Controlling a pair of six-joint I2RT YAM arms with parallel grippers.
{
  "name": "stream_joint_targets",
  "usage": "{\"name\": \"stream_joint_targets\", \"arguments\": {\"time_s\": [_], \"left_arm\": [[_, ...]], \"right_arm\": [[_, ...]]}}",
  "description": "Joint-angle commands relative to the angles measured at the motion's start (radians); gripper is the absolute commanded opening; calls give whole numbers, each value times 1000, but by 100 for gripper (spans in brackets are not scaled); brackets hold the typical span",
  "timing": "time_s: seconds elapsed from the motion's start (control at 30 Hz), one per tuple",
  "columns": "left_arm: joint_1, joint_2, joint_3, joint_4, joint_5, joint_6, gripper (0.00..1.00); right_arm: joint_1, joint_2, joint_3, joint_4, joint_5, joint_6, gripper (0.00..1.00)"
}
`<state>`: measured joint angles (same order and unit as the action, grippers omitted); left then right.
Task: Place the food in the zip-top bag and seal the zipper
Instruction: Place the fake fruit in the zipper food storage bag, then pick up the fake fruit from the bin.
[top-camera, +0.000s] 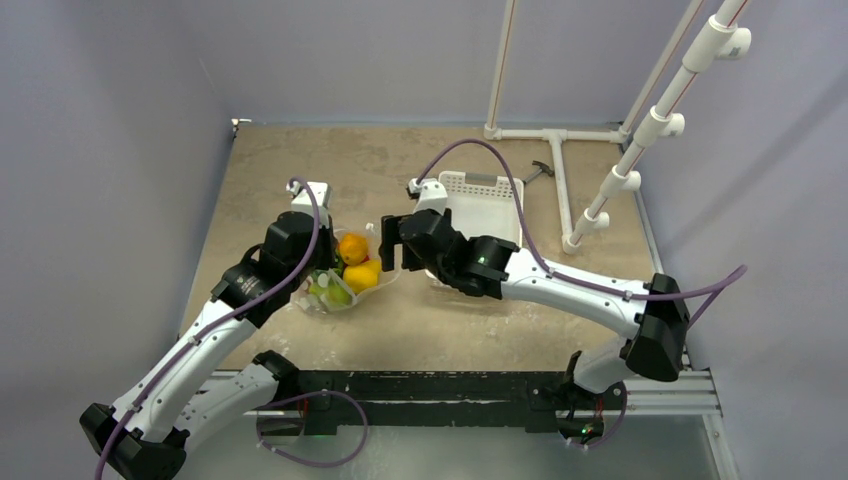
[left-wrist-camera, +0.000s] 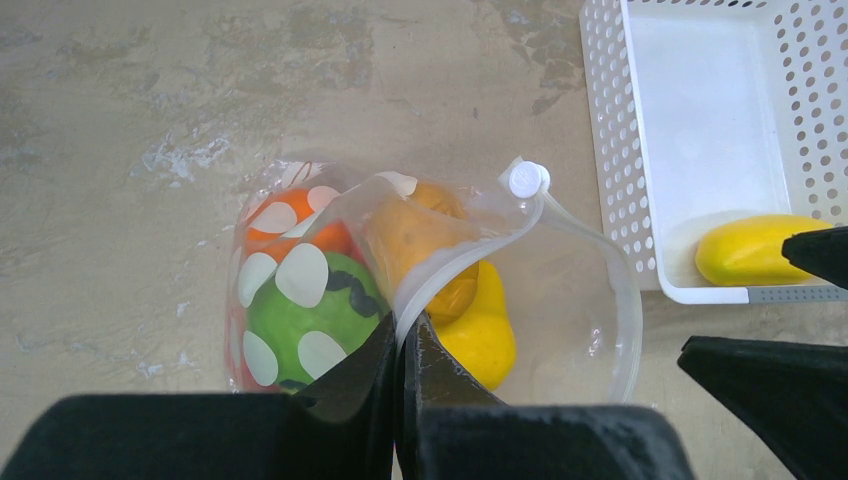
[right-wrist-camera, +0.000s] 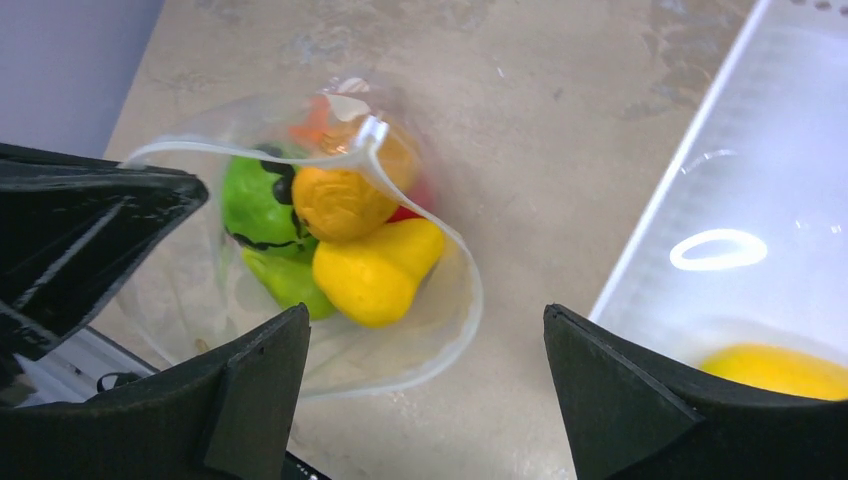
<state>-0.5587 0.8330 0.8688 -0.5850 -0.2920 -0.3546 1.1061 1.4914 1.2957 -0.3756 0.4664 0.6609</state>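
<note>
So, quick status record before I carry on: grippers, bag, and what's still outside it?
left gripper: shut on the zip-top bag at its rim
right gripper: open, empty, above the gap between bag and white basket
zipper: unsealed, mouth open
in bag: green striped piece, orange piece, bagged yellow piece
in basket: loose yellow piece
</note>
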Motion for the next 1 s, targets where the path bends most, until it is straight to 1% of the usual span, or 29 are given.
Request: {"name": "stream_joint_targets", "arguments": {"time_s": [0.0,0.13,0.2,0.4,0.57,0.7,0.83,0.97], "left_arm": [[5,-8,0,29,-5,13,0],[4,-9,-1,29,-1,14,0],[4,-10,0,28,0,14,0],[3,-16,-1,30,4,14,0],[3,-18,0,29,9,14,0],[3,-21,-2,30,10,13,0],[3,-24,-2,30,10,14,0],[4,-25,-1,31,12,14,0]], "right_arm": [[-3,-29,-15,-171,103,189,88],[-38,-32,-25,-302,111,332,88],[-62,-43,-43,-337,108,393,88],[-139,-79,-100,-363,81,516,88],[-181,-70,-99,-419,103,619,87],[-218,-47,-103,-426,88,638,87],[-251,8,-101,-430,76,634,86],[-262,50,-101,-429,70,643,86]]}}
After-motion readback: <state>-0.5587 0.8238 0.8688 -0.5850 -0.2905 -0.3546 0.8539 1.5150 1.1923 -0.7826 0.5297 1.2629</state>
